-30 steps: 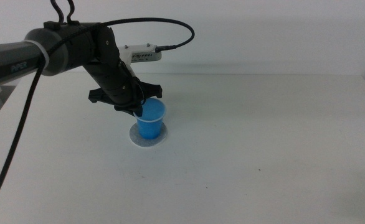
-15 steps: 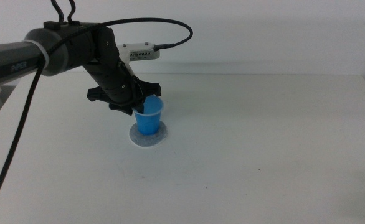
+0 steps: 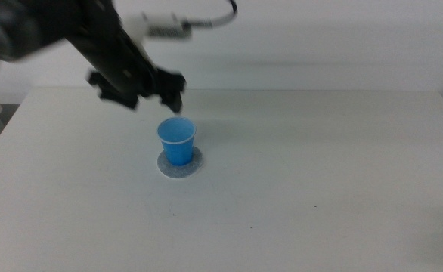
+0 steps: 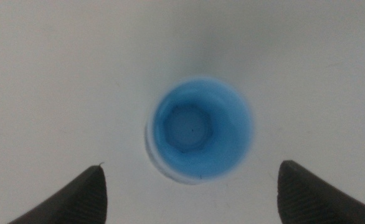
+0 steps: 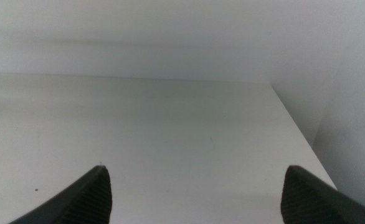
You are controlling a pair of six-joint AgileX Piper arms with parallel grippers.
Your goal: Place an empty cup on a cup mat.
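The cup [image 3: 177, 140] stood upright on the cup mat [image 3: 180, 165], left of centre on the worktop [image 3: 320, 166]; the left end effector [image 3: 159, 91] hung above and behind it, apart.

White table [image 3: 320, 166], grey cup mat [image 3: 194, 168] lying flat on it left of centre, blue cup [image 3: 177, 141] upright on the mat

**Surroundings: white table, pale wall**

I note a plain white table [image 3: 320, 174], matte and even. One small dark speck [image 3: 314, 205] marks it near right of centre. A pale wall [image 3: 342, 45] rises behind its far edge; right edge visible.
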